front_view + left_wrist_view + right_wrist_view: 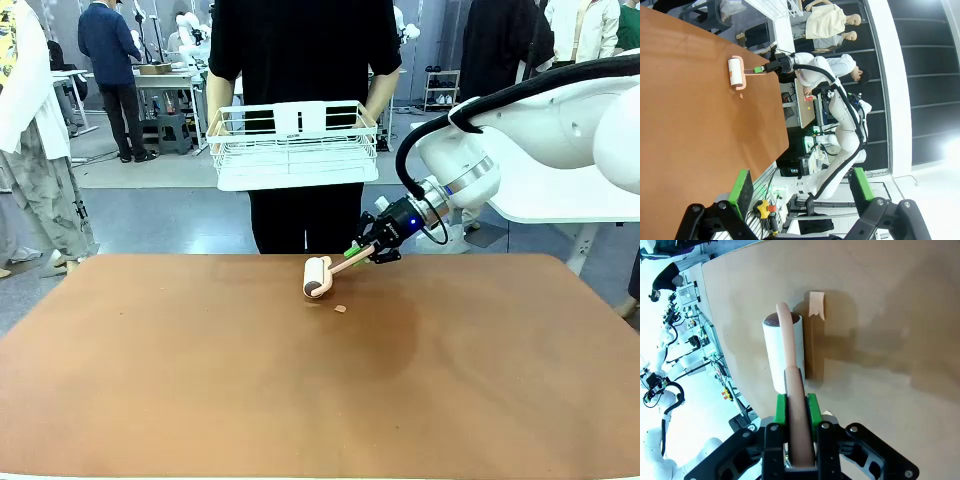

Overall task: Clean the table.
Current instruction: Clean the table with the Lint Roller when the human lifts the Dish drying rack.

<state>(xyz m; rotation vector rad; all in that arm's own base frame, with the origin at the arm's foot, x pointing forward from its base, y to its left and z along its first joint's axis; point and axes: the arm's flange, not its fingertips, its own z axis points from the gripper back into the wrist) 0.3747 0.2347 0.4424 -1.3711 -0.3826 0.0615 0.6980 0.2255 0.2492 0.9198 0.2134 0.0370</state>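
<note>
The right gripper (358, 250) clamps the pink handle of a lint roller (317, 277). Its white drum rests on the table (300, 400) just ahead of the fingertips, beside a small scrap (341, 309). The left gripper (801, 187) hangs with jaws spread wide.

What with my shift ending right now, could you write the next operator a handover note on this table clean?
Right gripper: jaws shut on the lint roller's handle, its head resting on the table near the far edge.
Left gripper: open, empty, far from the roller.
A small tan scrap lies beside the roller head, not yet picked up.
A person opposite holds a white wire basket.
Left: roll over the scrap.
</note>
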